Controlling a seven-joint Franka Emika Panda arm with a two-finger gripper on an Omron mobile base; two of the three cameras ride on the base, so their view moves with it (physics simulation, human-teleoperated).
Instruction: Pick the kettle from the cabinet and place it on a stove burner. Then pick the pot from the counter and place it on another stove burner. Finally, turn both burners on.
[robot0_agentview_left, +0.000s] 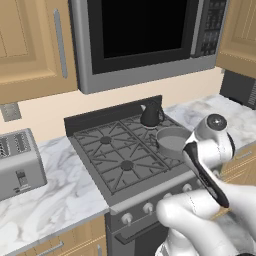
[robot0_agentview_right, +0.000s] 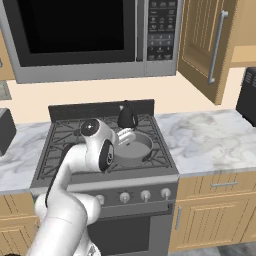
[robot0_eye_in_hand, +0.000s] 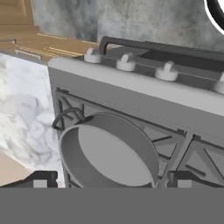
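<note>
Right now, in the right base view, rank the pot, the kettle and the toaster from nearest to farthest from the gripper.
1. The pot, on the front right burner directly below the open gripper.
2. The kettle, on the rear right burner just behind.
3. The toaster, far off on the left counter.

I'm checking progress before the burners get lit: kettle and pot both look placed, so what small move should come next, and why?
Probably draw the open claw up off the pot and swing it toward the front knobs. The kettle sits on the rear right burner, the pot on the front right grate, and nothing is held, so turning the knobs is what seems left.
</note>
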